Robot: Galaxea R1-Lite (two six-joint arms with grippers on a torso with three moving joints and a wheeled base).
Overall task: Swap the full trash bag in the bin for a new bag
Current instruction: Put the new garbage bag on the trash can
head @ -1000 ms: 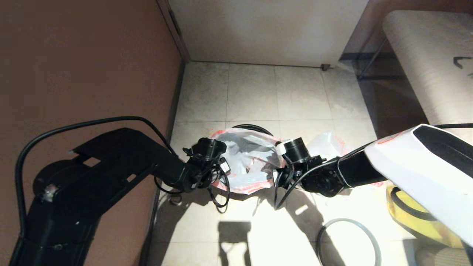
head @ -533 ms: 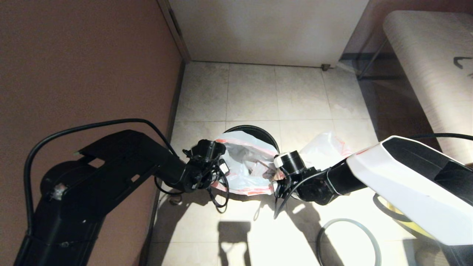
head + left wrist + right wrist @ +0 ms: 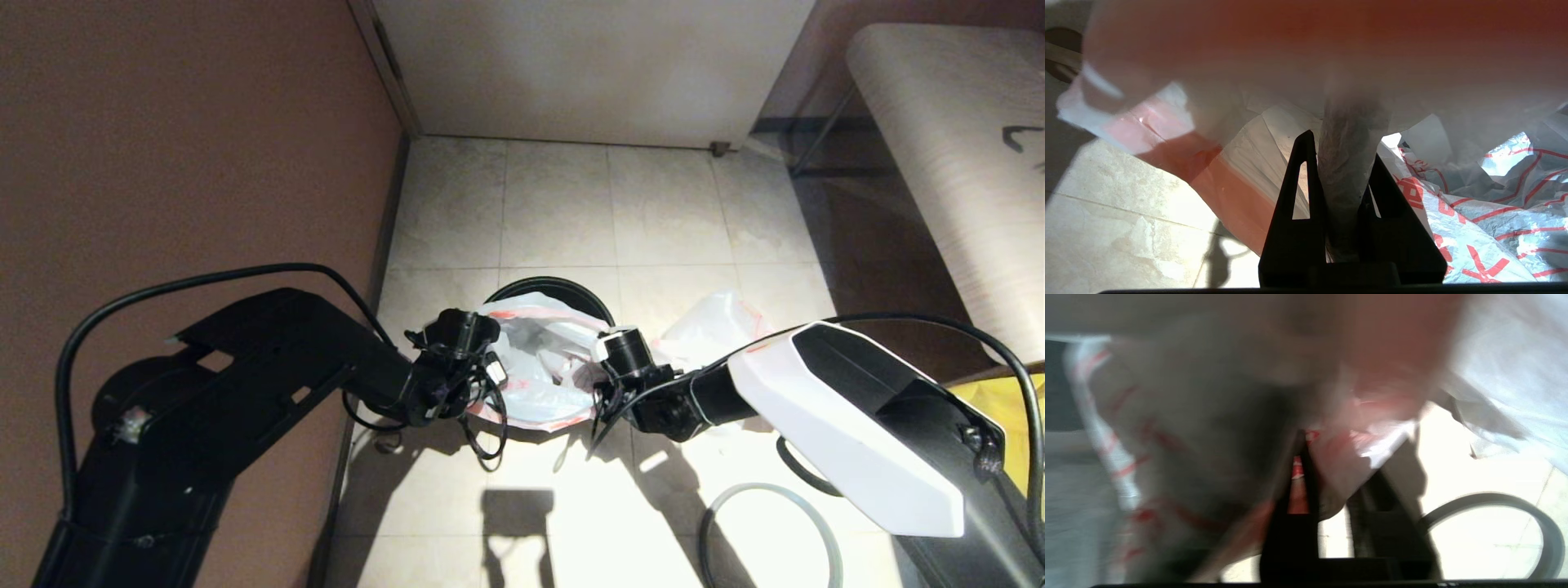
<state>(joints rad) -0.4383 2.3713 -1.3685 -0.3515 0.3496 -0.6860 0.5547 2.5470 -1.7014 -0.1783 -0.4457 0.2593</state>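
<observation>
The black bin [image 3: 563,286] stands on the tiled floor, only its far rim showing. Over it hangs the new bag [image 3: 535,376], thin translucent white with a red hem and red print. My left gripper [image 3: 488,369] is at the bag's left side, shut on a bunched fold of its plastic [image 3: 1347,163]. At the bag's right side, the fingers of my right gripper [image 3: 594,377] stand apart, with a loose fold of the hem [image 3: 1331,469] lying between them. The full trash bag [image 3: 710,322] sits on the floor right of the bin, partly behind my right arm.
A thin grey hoop [image 3: 767,487] lies on the floor near my right arm. A big yellow bag [image 3: 1016,408] shows at the right edge. A brown wall runs close along the left, and a pale bench [image 3: 939,122] stands at the far right.
My right arm has come down, so the bag's right side is lower over the bin. Its fingers have parted. The left arm has barely moved.
</observation>
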